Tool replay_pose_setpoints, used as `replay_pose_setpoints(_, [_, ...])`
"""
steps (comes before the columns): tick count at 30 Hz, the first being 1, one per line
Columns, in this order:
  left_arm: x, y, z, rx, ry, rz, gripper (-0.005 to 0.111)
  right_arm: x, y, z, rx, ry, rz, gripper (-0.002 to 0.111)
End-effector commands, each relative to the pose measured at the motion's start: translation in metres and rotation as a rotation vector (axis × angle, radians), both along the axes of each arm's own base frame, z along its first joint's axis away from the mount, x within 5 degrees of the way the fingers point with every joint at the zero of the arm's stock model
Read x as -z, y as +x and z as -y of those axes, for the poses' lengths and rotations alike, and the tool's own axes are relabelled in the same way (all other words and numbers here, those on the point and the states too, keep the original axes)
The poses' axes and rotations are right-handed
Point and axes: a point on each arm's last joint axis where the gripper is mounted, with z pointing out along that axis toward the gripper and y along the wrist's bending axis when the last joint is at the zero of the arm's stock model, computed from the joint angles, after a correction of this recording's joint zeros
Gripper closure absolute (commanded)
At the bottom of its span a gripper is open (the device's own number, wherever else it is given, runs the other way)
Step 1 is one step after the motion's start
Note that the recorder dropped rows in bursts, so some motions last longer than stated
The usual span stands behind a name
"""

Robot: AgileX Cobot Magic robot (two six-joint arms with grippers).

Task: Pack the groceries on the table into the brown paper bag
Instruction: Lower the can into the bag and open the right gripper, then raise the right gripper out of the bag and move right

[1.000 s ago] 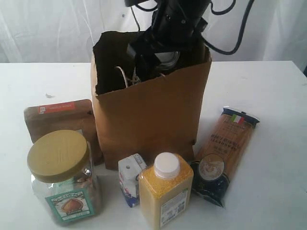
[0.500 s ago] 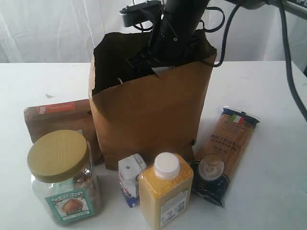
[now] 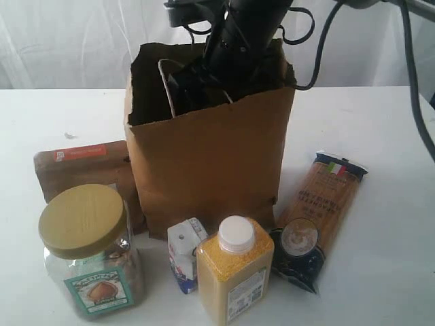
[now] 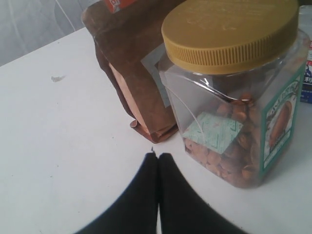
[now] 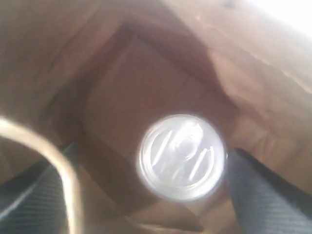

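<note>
Down inside the tall creased brown paper bag [image 3: 211,156], the right end effector [image 5: 151,151] stands with its fingers spread wide. The shiny metal lid of the dark jar [image 5: 181,157] sits between them inside the bag, apparently still gripped, though the right wrist view is blurred.

The main risk is the pale twisted paper loop handle [image 5: 53,156], which curves right beside one finger. If the arm lifts out carelessly, it could hook that loop and drag or tip the light bag. The bag would likely fall onto the small white-blue carton [image 3: 183,255] and the yellow white-capped bottle [image 3: 234,272] just in front. A sideways brush could also topple the jar once it is let go.

The left end effector [image 4: 158,158] is pressed together and empty above the white worktop [image 3: 380,136]. It is near the tan-lidded clear nut jar [image 4: 234,97] and the brown kraft pouch [image 4: 131,63].
</note>
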Motion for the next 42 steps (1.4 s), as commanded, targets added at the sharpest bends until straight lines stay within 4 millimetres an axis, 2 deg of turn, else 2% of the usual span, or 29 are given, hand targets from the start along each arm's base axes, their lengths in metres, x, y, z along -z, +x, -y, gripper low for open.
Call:
replay_pose_setpoints(1, [0.001, 0.000, 0.000, -0.003, -0.003, 0.000, 0.107, -0.029, -0.011, 0.006, 0.010, 0.047, 0.053, 0.032])
replay_pose_setpoints(5, [0.001, 0.000, 0.000, -0.003, -0.003, 0.000, 0.107, -0.067, -0.031, 0.019, 0.010, 0.098, 0.132, 0.032])
replay_pose_setpoints(7, [0.001, 0.000, 0.000, -0.003, -0.003, 0.000, 0.107, -0.070, -0.033, 0.021, 0.010, 0.100, 0.140, 0.032])
replay_pose_setpoints(13, [0.001, 0.000, 0.000, -0.003, -0.003, 0.000, 0.107, -0.073, -0.035, 0.022, 0.009, 0.103, 0.146, 0.032])
replay_pose_setpoints(24, [0.001, 0.000, 0.000, -0.003, -0.003, 0.000, 0.107, -0.057, -0.041, 0.030, -0.021, 0.022, 0.127, 0.032])
replay_pose_setpoints(42, [0.001, 0.000, 0.000, -0.003, -0.003, 0.000, 0.107, -0.084, -0.063, 0.044, -0.017, 0.058, 0.183, 0.032])
